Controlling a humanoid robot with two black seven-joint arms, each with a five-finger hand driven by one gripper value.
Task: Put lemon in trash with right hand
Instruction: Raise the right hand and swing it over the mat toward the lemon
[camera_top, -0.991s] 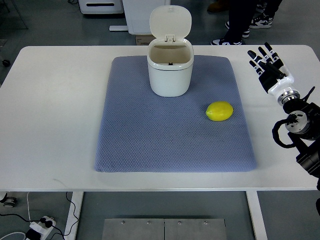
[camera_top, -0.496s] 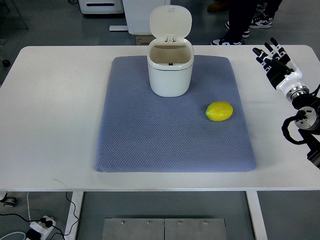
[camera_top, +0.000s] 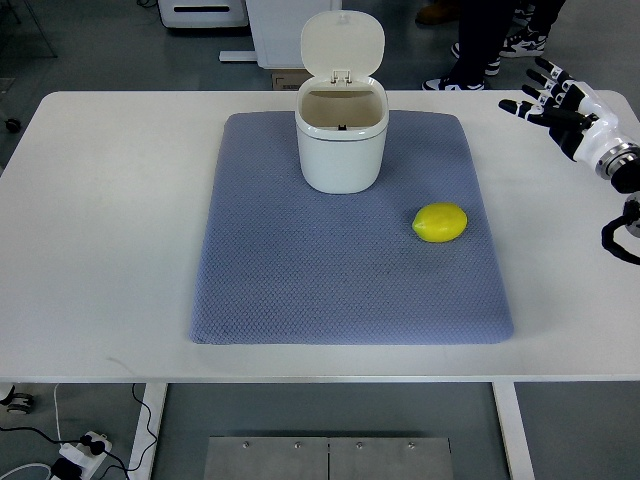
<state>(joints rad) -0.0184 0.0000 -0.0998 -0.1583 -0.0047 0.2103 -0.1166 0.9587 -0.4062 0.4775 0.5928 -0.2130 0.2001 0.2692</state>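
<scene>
**Lemon not yet reached: right hand at the upper right, empty**

Your white desk fills most of the frame, and on it lies a blue-grey quilted mat that carries both task items. At the top centre of the mat stands the white trash bin, its hinged lid tipped up and back so the mouth is clear. The lemon lies on the mat right of centre, below and to the right of the bin, apart from it and touching nothing else.

Your right hand shows at the upper right edge of the frame, over bare desk, well apart from the lemon. Its fingers are spread and it holds nothing. The left arm is out of view.

You look to be at the very start: the reach is not made. The next move calls for bringing the hand down and leftward over the lemon and closing around its rounded body; expect it to roll if nudged from the side.

Nothing lies between the hand and the lemon. Beyond the desk's far edge a person's legs and shoes show, clear of the work.
</scene>
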